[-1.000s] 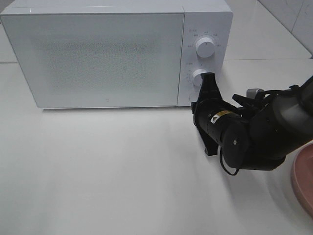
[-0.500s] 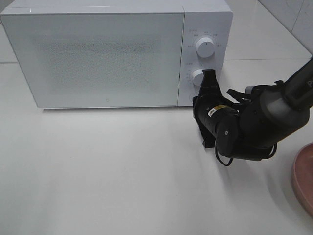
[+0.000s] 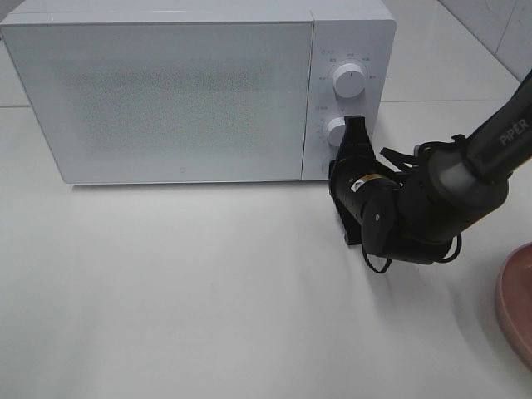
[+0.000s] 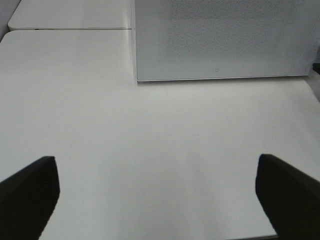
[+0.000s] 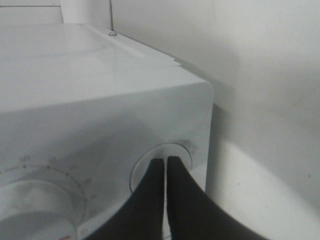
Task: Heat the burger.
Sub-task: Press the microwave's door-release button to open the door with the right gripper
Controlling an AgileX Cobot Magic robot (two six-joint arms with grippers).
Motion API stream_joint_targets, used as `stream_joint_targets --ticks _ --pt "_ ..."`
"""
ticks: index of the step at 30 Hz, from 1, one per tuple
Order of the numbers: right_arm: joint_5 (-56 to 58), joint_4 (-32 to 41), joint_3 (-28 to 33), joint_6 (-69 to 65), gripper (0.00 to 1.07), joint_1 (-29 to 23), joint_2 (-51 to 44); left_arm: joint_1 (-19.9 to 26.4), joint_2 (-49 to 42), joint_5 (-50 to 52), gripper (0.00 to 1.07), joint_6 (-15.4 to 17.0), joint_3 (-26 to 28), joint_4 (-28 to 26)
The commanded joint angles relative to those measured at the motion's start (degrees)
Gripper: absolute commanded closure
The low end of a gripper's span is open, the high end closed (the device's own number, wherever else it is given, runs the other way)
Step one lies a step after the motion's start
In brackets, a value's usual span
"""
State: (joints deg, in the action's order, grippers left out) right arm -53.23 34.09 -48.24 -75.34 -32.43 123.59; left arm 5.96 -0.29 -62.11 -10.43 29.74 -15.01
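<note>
The microwave (image 3: 183, 91) stands at the back of the counter (image 3: 166, 291) with its door (image 3: 166, 100) closed. The control panel carries an upper knob (image 3: 348, 81) and a lower knob (image 3: 336, 130).

Right arm: the right fingers (image 5: 152, 190) are closed, pad against pad, with nothing between them. Their tips rest on a round button (image 5: 142, 172) set in the panel, just beside the lower knob and near the panel's outer edge.

Left arm: the left fingers (image 4: 30, 192) are spread wide and hold nothing. They hang above bare counter, pointed toward the door, well apart from it.

A pink plate (image 3: 515, 307) lies at the counter's right edge, only partly in view.

Burger: its position cannot be told. The frosted door hides the oven's inside.
</note>
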Motion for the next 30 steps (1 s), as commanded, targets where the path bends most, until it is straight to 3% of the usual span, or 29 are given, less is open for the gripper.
stream_joint_targets --ticks 1,30 --pt "0.69 -0.23 -0.63 0.69 1.07 0.97 -0.06 0.11 -0.97 0.69 0.07 -0.06 -0.17 -0.06" --pt "-4.01 -2.29 -4.24 -2.18 1.07 0.8 -0.23 0.11 -0.97 0.69 0.07 -0.06 -0.17 -0.06"
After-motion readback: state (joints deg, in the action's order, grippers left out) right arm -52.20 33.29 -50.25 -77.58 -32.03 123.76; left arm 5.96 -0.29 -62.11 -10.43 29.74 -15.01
